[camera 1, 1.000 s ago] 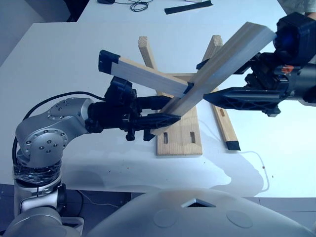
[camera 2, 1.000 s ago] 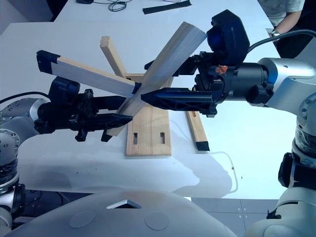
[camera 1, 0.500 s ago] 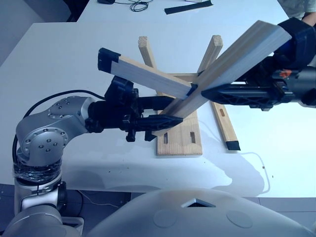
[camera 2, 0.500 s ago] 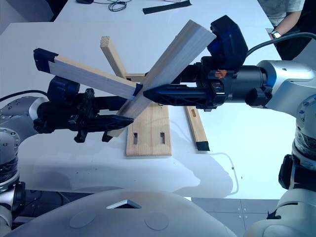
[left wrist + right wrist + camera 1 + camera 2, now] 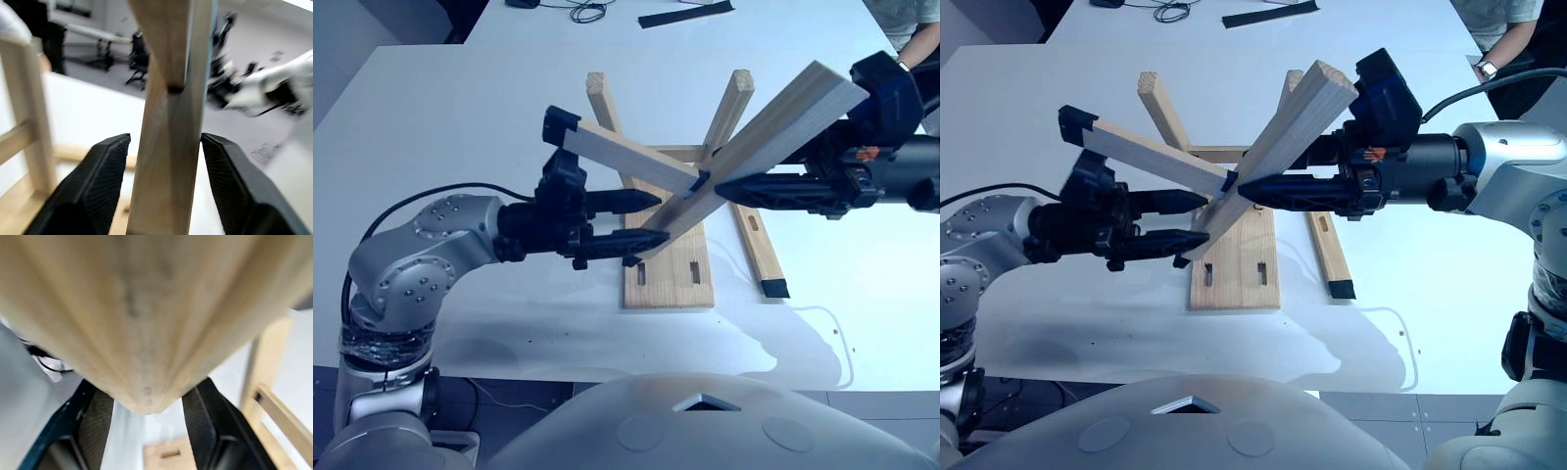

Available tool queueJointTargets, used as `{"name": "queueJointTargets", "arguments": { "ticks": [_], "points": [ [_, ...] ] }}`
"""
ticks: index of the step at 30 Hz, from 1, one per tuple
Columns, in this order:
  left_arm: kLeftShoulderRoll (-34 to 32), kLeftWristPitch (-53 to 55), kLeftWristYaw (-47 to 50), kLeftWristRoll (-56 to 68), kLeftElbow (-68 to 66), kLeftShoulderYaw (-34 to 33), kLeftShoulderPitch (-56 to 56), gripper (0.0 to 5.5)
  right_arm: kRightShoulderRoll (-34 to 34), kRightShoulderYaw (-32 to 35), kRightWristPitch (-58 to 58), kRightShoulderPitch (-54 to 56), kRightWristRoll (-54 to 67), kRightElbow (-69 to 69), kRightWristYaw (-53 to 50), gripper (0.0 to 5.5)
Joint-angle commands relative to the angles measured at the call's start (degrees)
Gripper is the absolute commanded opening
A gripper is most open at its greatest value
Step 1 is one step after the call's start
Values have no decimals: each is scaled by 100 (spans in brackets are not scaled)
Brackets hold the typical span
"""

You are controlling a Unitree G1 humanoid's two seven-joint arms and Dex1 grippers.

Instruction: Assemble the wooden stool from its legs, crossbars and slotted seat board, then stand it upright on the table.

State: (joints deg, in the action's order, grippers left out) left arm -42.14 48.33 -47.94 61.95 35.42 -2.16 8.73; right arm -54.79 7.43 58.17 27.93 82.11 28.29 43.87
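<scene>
Holding a leg with a crossbar joined to its side in the air above the seat board (image 5: 671, 274), which is lying flat on the table (image 5: 460, 117) with its slots facing up. Letting go of the lower part of the long leg (image 5: 783, 113) with the left end effector (image 5: 656, 217), fingers opening on both sides of the wood just below the joint. Clamping the same leg higher up with the right end effector (image 5: 729, 183), fingers drawn in on either face beyond the joint. Bracing on both sides of the joint this way, probably so the notch does not slip apart while the capped crossbar (image 5: 617, 152) is slanting out unsupported toward the left, black-capped end uppermost. Hovering over the board rather than off to one side, likely for lining the leg end up with the slots. Leaving a leg pair (image 5: 602, 103), joined by a crossbar (image 5: 671, 152), standing fitted in the far end of the board, and a loose slotted piece (image 5: 759, 245) just beside the board's right edge, the latter apparently waiting to be fitted. Judging the assembly as partway along, with no stool standing yet.
</scene>
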Motion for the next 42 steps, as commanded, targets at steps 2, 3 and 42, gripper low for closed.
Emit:
{"name": "queueJointTargets", "arguments": {
  "ticks": [2, 3, 42],
  "points": [
    [-260, -321, -497, -623, -115, 152, -533, 301, -174, 261, -60, 107, -350, -95, 208, 201],
    [-298, -389, -595, -718, -177, 138, -633, 301, -259, 283, -91, 35, -529, -49, 324, 201],
    [-574, -1388, -1495, -1806, -516, -168, -1902, 301, -1172, -295, -2054, -2262, -3793, 934, 2255, 201]
  ]
}}
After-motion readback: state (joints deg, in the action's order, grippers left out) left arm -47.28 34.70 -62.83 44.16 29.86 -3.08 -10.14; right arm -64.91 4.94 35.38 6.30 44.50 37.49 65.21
